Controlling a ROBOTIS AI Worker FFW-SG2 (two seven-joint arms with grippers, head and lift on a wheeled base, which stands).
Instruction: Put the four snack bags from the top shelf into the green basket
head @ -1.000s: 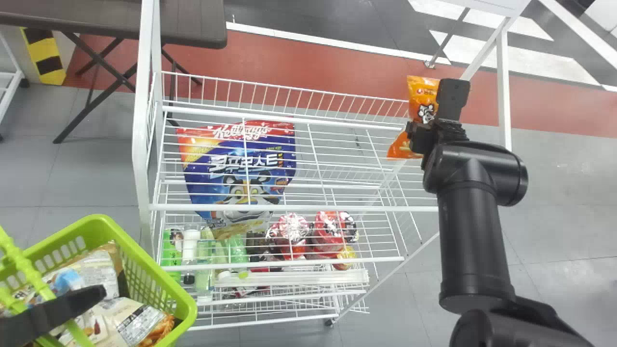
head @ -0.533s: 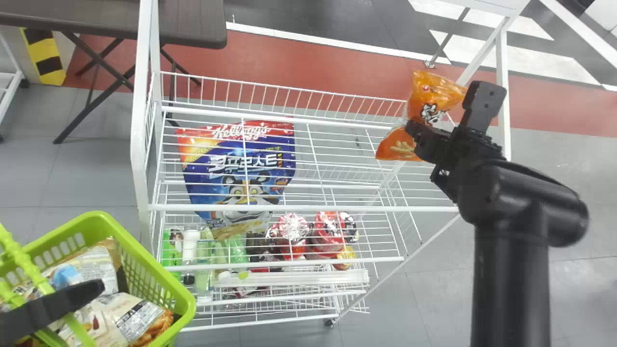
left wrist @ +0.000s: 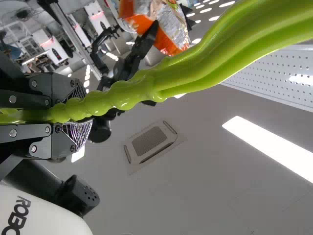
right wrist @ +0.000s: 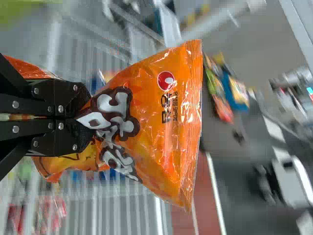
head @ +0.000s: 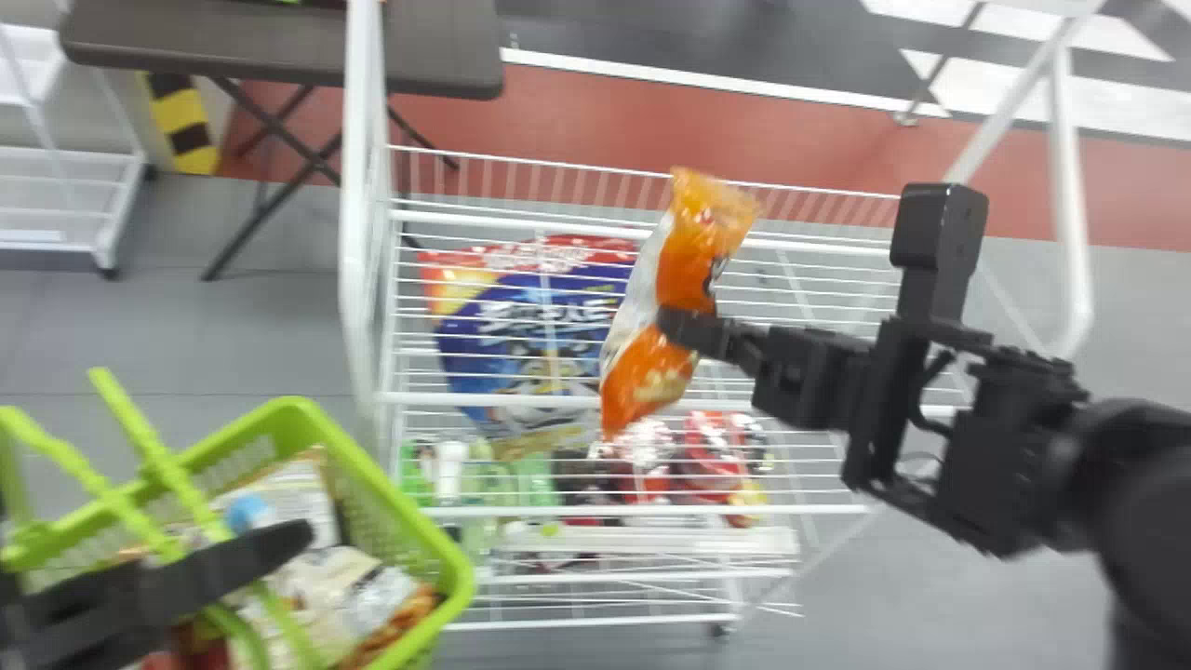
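Head view: two bags look done in your near-left green basket, left fingers clasping its handle; your right fingers pinch the orange bag; the blue bag lies below the top shelf.

room above shelf, post near basket, handles across opening

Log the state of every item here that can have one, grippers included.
Orange snack bag: held, pinched at its middle
Right gripper: shut on that bag
Left gripper: shut on the basket handle
Basket handle: raised
Green basket: holding bags
Blue bag: face up, behind shelf wires
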